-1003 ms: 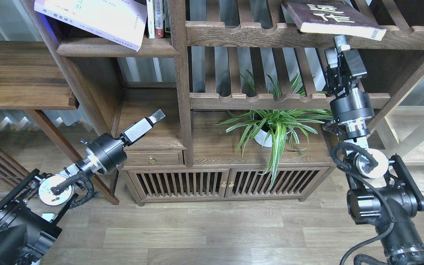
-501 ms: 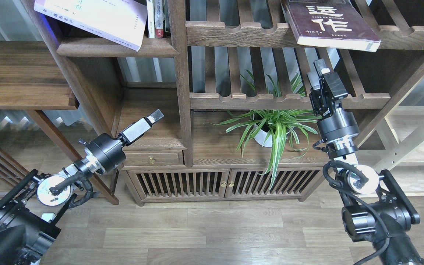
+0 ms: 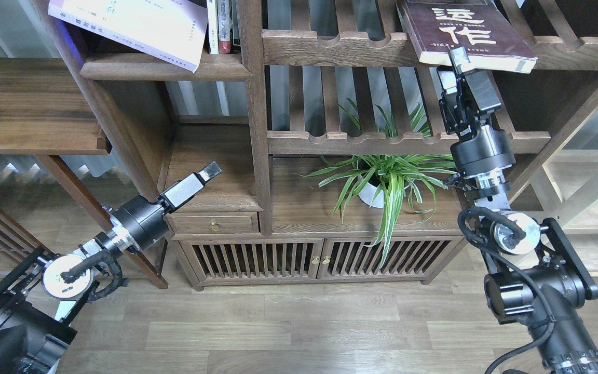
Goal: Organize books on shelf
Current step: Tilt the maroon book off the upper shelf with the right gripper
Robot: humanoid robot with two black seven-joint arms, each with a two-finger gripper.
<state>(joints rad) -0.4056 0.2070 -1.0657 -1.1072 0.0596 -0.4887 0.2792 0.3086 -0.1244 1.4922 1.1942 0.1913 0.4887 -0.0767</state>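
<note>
The large dark maroon book [image 3: 465, 28] with white Chinese characters lies flat on the upper slatted shelf at top right, its page edge hanging over the front rail. My right gripper [image 3: 457, 57] points up just below it, with one fingertip [image 3: 460, 53] against that page edge; I cannot tell how its jaws stand. The pale lavender-white book [image 3: 138, 26] lies tilted on the solid dark-brown shelf [image 3: 164, 67] at top left, its corner past the front edge. My left gripper [image 3: 209, 170] hangs low by the small cabinet top, far from both books. The red book is out of view.
Thin upright books [image 3: 221, 26] stand right of the lavender book. A potted spider plant [image 3: 382, 182] sits on the cabinet top under the lower slatted shelf [image 3: 361, 140]. A drawer [image 3: 216, 224] and slatted doors are below. A pale wood rack [image 3: 589, 197] stands right, a side table [image 3: 29, 104] left.
The maroon book went from tilted to flatter. My right gripper dropped away down-left, then rose back to its front edge. My left arm drew back slightly down-left.
</note>
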